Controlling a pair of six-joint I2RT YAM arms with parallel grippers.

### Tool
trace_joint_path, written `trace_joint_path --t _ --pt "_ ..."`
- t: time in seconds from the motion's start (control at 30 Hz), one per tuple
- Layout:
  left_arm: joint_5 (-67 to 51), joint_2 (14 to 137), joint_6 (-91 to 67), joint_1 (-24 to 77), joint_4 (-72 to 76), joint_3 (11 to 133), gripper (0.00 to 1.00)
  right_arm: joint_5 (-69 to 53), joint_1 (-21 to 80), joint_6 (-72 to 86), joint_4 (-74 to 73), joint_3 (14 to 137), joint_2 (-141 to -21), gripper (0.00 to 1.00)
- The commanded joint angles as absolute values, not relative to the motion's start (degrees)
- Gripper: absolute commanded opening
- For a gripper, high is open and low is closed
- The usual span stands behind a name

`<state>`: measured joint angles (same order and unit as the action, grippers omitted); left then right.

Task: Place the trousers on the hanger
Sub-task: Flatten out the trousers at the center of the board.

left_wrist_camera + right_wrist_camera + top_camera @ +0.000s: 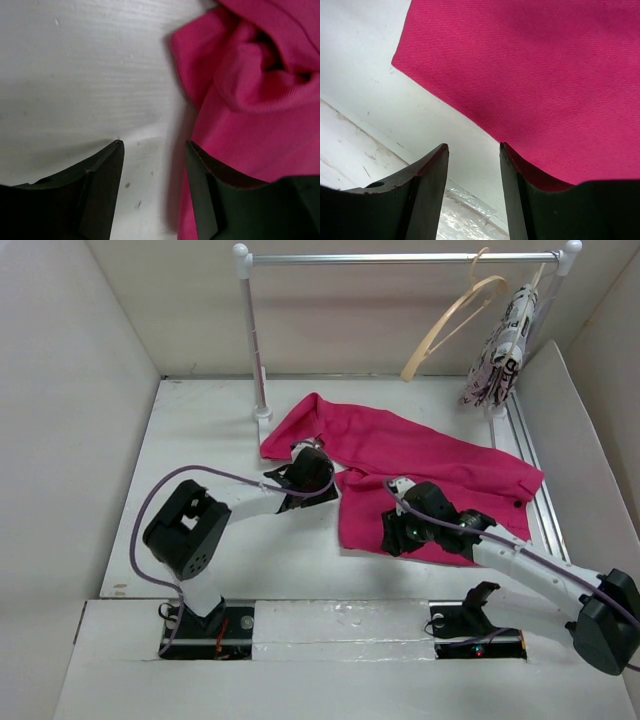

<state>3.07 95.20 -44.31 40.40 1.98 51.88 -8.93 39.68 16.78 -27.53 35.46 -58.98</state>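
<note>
L gripper (154, 145) & R gripper (474, 146) jaws apart, empty; trousers (420, 460) edge beside each.

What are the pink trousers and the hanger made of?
Trousers: soft woven cloth, it seems, with a matte look; fine diagonal ribs show close up, and it folds and bunches. Hanger: probably wood, smooth; it is light tan and keeps a thin, stiff curve.

Trousers (420, 455) spread on worktop (200, 430). L end effector (302, 454) at left edge, R end effector (392, 532) at near hem. Hanger (450, 330) on rail (400, 258), beside patterned garment (500, 350).
</note>
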Motion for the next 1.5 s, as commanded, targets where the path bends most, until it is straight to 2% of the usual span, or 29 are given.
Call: trace_joint_path --t 0.0,0.27,0.43,0.47,0.5,0.6,0.9,1.03,1.13,1.23,1.27,1.37,1.4,1.47 --pt "6.1 98.9 -48.1 39.4 5.0 57.2 0.47 -5.6 42.0 19.7 -23.2 35.3 -58.3 0.51" --pt "7.8 110.4 -49.7 39.4 1.6 67.8 0.47 -4.5 43.1 22.2 -23.1 34.4 -57.0 0.54" --pt "8.2 114.3 -49.7 39.4 0.6 70.6 0.2 -0.4 43.1 23.8 -24.8 34.2 -56.2 0.56" --pt "7.7 114.6 -49.6 39.4 0.8 70.8 0.13 -0.4 42.5 23.9 -25.0 33.8 -56.4 0.57" --pt "7.8 114.8 -49.5 39.4 0.5 71.0 0.0 -0.3 41.0 23.9 -25.3 33.7 -56.8 0.57" --pt "9.7 112.1 -48.2 37.9 -2.7 71.7 0.0 -0.4 38.2 22.9 -27.2 33.4 -58.7 0.58" --pt "25.8 81.7 -39.0 36.8 -16.9 62.9 0.0 -8.2 20.9 20.4 -19.3 26.1 -62.5 0.56" --pt "32.3 67.3 -40.8 34.9 -29.1 60.3 0.0 -11.6 16.9 19.2 -17.6 24.3 -62.5 0.55" --pt "39.4 60.0 -41.2 33.0 -38.9 62.9 0.0 -12.5 14.8 19.8 -17.5 24.0 -62.3 0.55" --pt "44.6 55.4 -39.4 26.0 -45.8 66.7 0.0 -13.3 11.6 19.4 -18.5 24.8 -61.2 0.54" --pt "45.0 54.2 -38.2 20.6 -46.3 67.2 0.0 -13.4 10.7 19.1 -18.8 25.0 -60.8 0.54" --pt "45.0 50.8 -31.8 13.5 -45.4 67.3 0.0 -14.9 6.8 17.5 -20.4 25.4 -59.8 0.54" --pt "49.3 50.9 -29.1 10.0 -45.3 67.2 0.0 -16.0 4.5 15.8 -21.4 25.6 -58.7 0.54" --pt "50.9 51.7 -28.1 9.9 -46.6 67.6 0.0 -16.2 4.5 14.7 -22.5 26.0 -58.4 0.54"
